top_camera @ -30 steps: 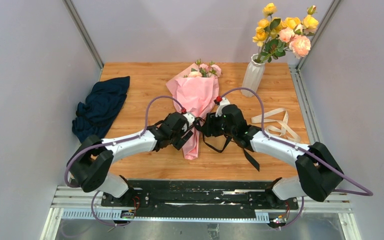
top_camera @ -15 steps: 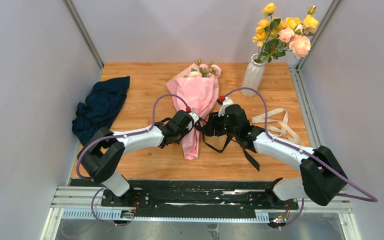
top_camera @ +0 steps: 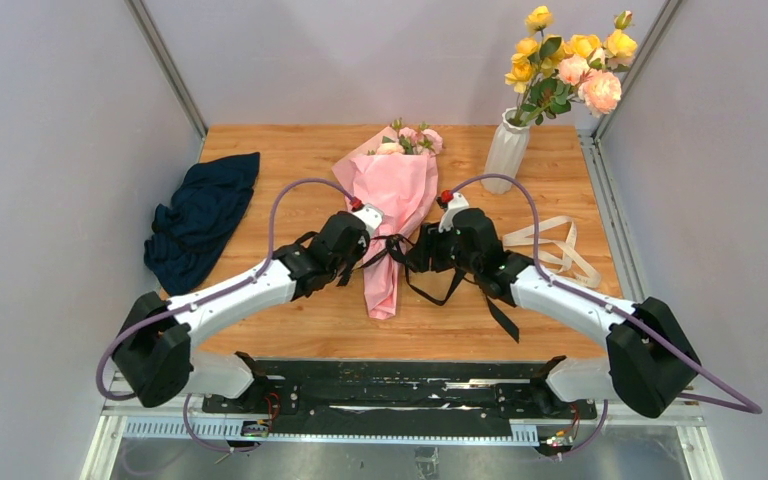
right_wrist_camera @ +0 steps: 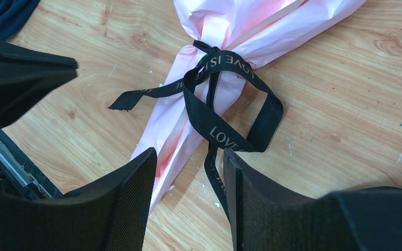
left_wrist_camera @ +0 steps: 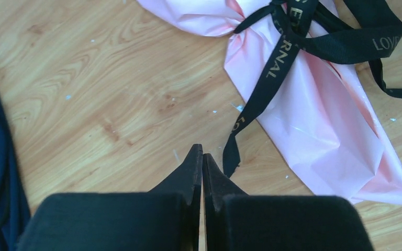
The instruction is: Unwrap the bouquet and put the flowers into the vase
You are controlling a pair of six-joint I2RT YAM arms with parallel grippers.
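Mid-surface, handle the flat-lying bouquet as light, crinkly and crushable, with left tool pinched together on nothing and right tool apart over a loose tail of the soft, slippery ribbon, probably the best hold.

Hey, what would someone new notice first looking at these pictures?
The pink paper bouquet lying mid-table, tied with black ribbon, draws the eye. The left gripper is shut beside a ribbon tail; the right gripper stands open with another tail between its fingers. At the far right, a white vase holds yellow and peach roses.
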